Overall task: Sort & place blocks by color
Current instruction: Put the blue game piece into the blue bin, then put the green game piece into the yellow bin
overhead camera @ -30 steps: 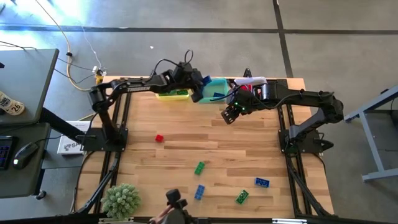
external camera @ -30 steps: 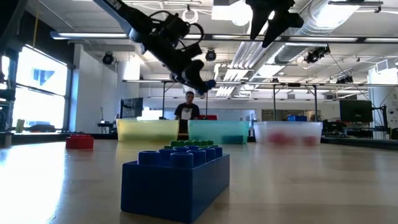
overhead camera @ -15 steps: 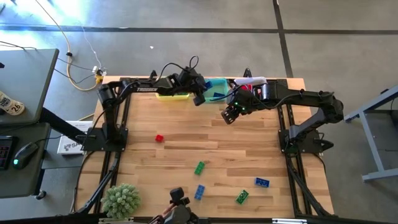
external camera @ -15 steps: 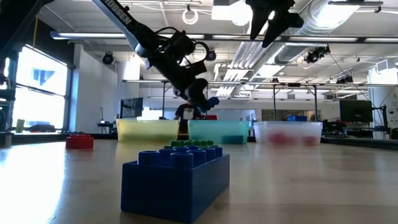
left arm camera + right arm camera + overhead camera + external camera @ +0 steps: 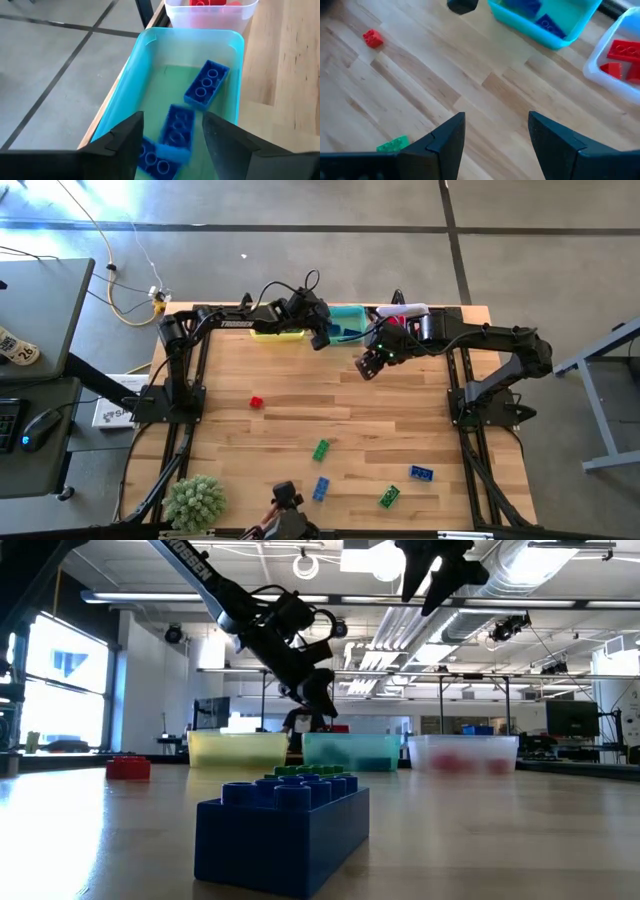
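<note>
In the high view the left arm covers part of the yellow bin, and the right arm's wrist hides most of the clear bin at upper centre, so its contents cannot be counted there. The teal bin between them is partly under the left gripper. In the low view a big blue block fills the lower centre and hides most of a green block just behind it. A person beyond the bins is largely screened by the left arm.

The left gripper hangs over the teal bin's near rim. In its wrist view its fingers stand apart with nothing between them: released. Below them three blue blocks lie in the bin; the middle one is blurred, and whether it rests on the floor or is in the air I cannot tell.

The right gripper hovers over bare table, just in front of the teal bin. Its fingers are spread and empty.

Red blocks lie in the clear bin. Loose on the table: a red block at centre left, a green one at lower centre, a blue one below it, another green and another blue at lower right.
</note>
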### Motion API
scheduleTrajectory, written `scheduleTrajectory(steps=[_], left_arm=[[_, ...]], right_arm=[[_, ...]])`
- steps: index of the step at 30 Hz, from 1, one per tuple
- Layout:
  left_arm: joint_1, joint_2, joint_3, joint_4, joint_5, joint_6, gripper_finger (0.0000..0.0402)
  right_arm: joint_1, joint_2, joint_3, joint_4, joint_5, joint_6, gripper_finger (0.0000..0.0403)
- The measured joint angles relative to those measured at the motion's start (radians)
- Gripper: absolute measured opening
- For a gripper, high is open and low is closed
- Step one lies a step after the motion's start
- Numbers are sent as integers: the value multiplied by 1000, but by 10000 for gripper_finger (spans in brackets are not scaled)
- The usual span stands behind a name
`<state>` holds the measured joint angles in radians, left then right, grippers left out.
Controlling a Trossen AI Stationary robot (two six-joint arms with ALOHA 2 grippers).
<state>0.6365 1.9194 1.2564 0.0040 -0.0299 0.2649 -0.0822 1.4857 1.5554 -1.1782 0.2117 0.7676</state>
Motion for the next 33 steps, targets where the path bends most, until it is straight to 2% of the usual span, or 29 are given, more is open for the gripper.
scheduleTrajectory(steps=[5, 12, 19, 25, 33], left_arm=[[0, -1, 0, -1, -13, 0, 206], [-10, -29, 46, -40, -27, -3, 205], [-33, -40, 184, -228, -27, -103, 205], [-86, -40, 286, -371, -23, -123, 205], [-177, -40, 409, -617, -19, -150, 205]], right_arm=[[0, 0, 0, 0, -38, -6, 204], [11, 0, 0, 0, -90, -21, 204], [71, 0, 0, 0, -108, -132, 204], [123, 0, 0, 0, -115, -209, 205], [177, 0, 0, 0, -116, -307, 231]])
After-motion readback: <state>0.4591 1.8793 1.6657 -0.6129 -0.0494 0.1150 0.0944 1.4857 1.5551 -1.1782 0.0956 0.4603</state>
